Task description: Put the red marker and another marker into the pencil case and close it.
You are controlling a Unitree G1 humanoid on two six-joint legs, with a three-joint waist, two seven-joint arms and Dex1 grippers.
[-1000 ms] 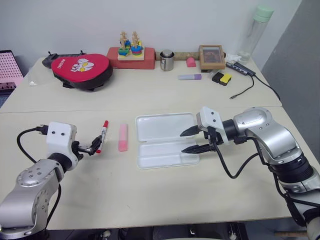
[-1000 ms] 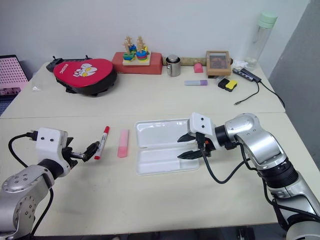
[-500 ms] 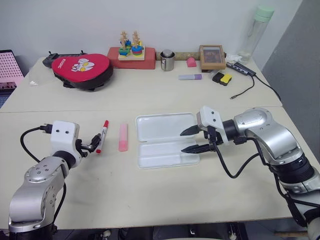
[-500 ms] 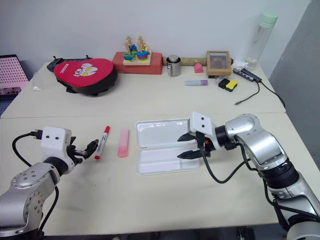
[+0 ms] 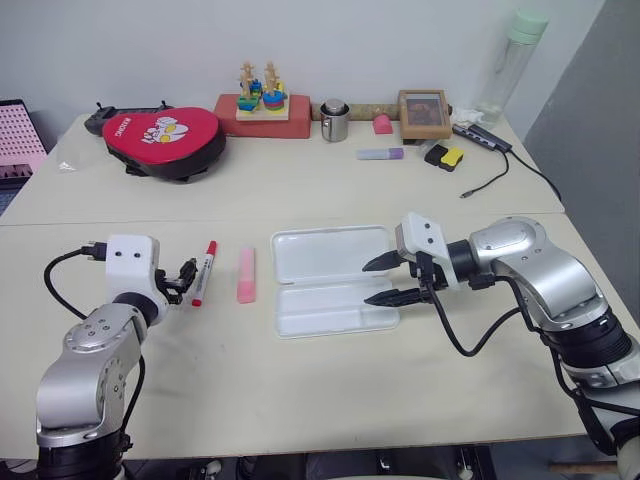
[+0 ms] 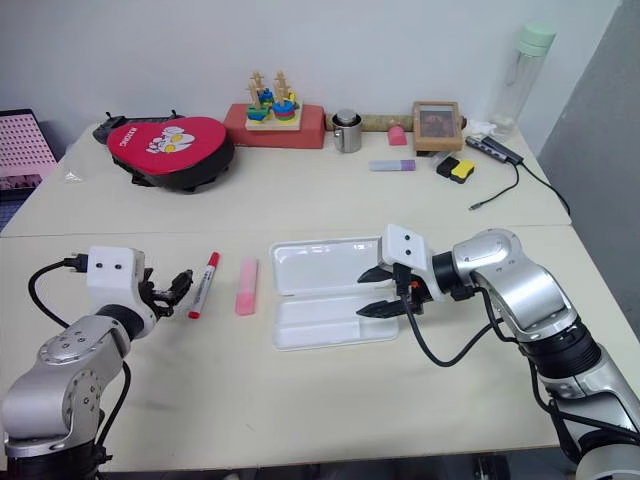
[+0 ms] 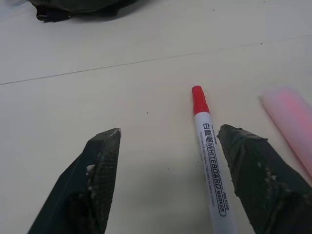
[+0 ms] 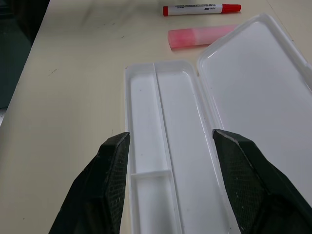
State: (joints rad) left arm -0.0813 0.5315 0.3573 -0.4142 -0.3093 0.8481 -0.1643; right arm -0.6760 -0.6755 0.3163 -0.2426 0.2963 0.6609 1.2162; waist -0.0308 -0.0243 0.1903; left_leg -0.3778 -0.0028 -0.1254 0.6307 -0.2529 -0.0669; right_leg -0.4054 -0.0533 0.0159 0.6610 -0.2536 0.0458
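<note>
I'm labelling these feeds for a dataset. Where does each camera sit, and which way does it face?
Head pair: on the head, looking forward and down over the table, both arms in sight.
Left wrist: along the left hand, fingers apart beside the red marker.
Right wrist: along the right hand, over the open pencil case.
Shared: all views catch the red marker and the pink highlighter.
</note>
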